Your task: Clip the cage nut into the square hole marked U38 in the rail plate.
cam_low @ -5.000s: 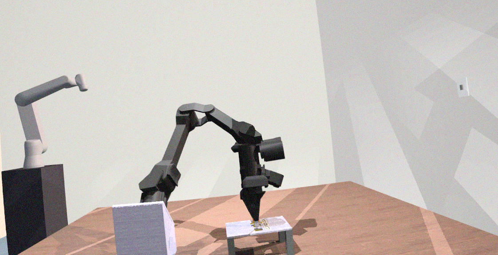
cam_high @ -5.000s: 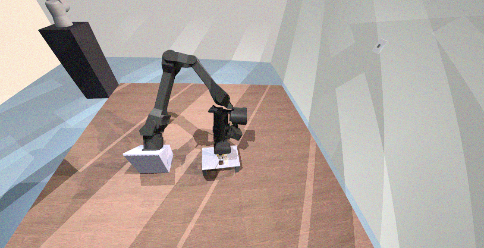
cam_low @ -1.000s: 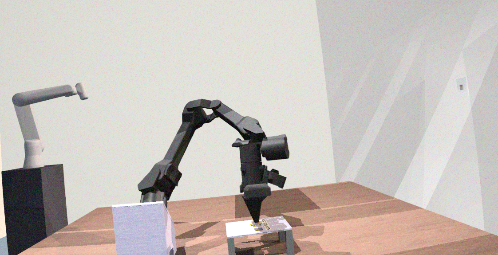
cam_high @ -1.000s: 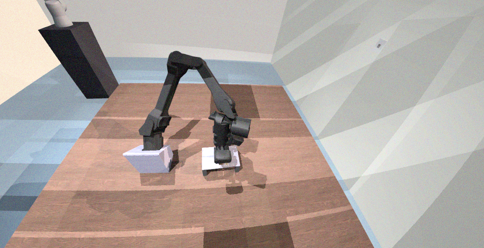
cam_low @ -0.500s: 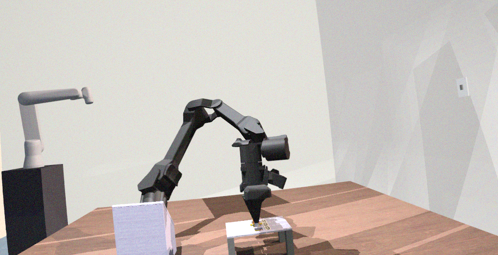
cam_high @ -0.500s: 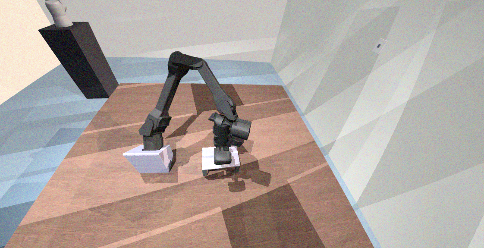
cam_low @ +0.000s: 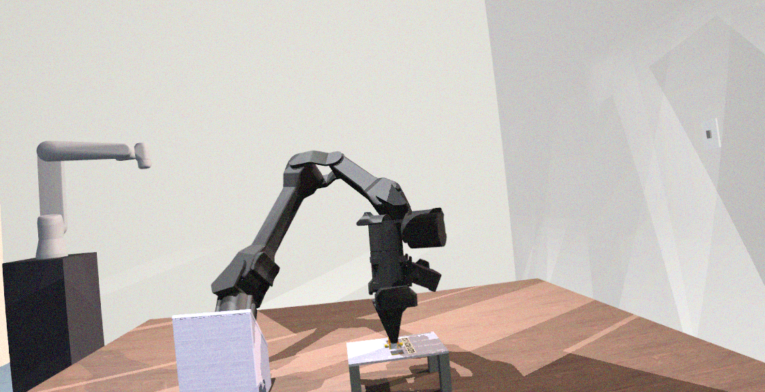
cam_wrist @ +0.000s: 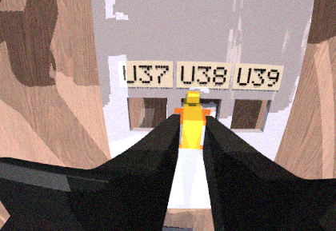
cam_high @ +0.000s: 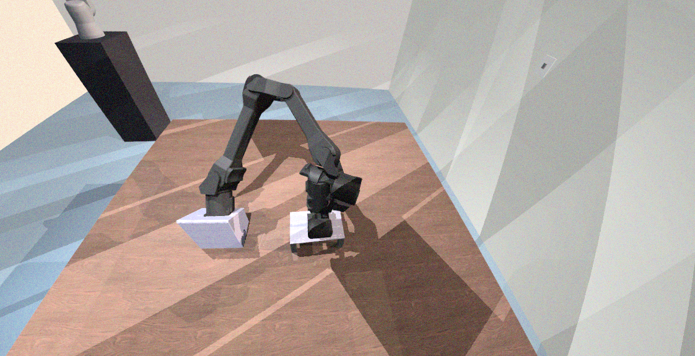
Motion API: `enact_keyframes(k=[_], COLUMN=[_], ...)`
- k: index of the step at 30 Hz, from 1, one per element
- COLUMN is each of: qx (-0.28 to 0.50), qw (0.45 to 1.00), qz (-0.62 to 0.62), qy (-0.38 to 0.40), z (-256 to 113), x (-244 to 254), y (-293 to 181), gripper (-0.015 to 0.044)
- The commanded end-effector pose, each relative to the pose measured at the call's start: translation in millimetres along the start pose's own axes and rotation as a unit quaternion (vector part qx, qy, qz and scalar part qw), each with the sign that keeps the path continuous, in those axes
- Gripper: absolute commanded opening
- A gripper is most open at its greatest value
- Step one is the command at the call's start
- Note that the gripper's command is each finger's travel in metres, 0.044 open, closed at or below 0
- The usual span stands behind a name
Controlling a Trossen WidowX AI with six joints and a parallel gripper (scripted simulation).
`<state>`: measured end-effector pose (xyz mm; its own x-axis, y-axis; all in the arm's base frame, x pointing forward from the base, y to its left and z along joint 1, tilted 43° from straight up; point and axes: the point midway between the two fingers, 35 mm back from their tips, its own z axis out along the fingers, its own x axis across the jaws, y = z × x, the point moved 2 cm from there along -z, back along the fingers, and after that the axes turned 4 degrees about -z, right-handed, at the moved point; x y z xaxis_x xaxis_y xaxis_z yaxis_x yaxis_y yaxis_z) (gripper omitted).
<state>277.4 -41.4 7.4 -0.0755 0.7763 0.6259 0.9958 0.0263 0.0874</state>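
Tool (cam_low: 394,341) (cam_wrist: 191,123) grips cage nut (cam_low: 393,345) (cam_wrist: 192,116), over U38 hole (cam_wrist: 212,105), partly covering it; wings' seating unclear. Top view hides nut. Rail plate (cam_high: 298,226) (cam_low: 366,350) (cam_wrist: 160,38) ends near tool's six o'clock, wrist view; more plate toward twelve.

The arm (cam_high: 300,110) (cam_low: 274,217) is dark grey, with angular links; its hand (cam_low: 394,341) (cam_wrist: 191,123) has 2 black, tapering fingers.

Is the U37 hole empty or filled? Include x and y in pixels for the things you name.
Empty: in the wrist view, brown wood shows through the U37 hole (cam_wrist: 148,114), and no nut sits in it.
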Motion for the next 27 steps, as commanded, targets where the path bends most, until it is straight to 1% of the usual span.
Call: enact_keyframes(k=[1, 27], qx=[-0.004, -0.006], qw=[1.0, 1.0], qz=[-0.002, -0.002], qy=[0.005, 0.028], z=[-1.9, -1.6], x=[-1.7, -5.1], y=[1.9, 1.6], gripper=[0.0032, 0.0032])
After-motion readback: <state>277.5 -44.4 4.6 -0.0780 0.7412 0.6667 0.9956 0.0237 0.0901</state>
